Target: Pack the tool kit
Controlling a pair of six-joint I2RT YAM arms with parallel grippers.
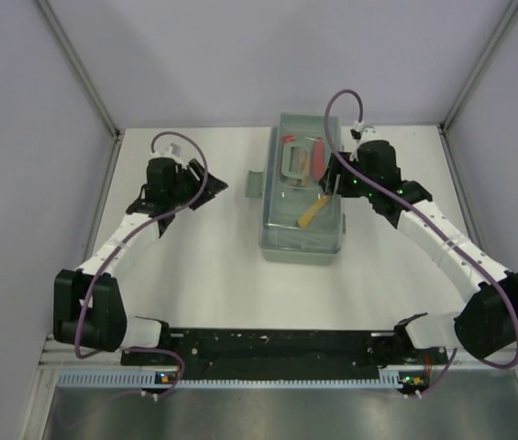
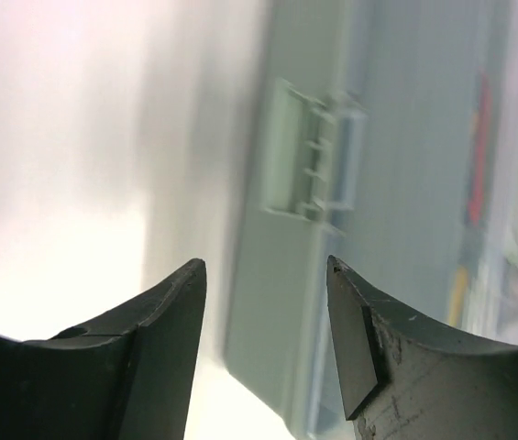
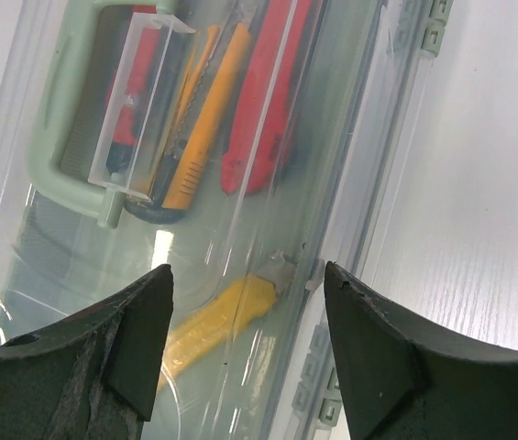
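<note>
The tool kit point(image 1: 301, 225) is a grey-green box standing at the table's middle back, its translucent lid down. Through the lid point(image 3: 75, 266) I see the green handle point(image 3: 52, 137), a yellow knife point(image 3: 208, 321), red pliers handles point(image 3: 263, 101) and yellow-orange screwdrivers point(image 3: 199, 137). My right gripper point(image 1: 332, 181) hovers open over the lid's right edge point(image 3: 247, 280), nothing between its fingers. My left gripper point(image 1: 211, 186) is open to the left of the box, apart from it. In the left wrist view, blurred, it point(image 2: 266, 275) faces the box's side and its latch point(image 2: 306, 160).
The box's left latch tab point(image 1: 253, 185) sticks out over the white table point(image 1: 203, 275). Hinge lugs point(image 3: 318, 367) run along the box's right rim. Grey walls and metal posts close in the table on three sides.
</note>
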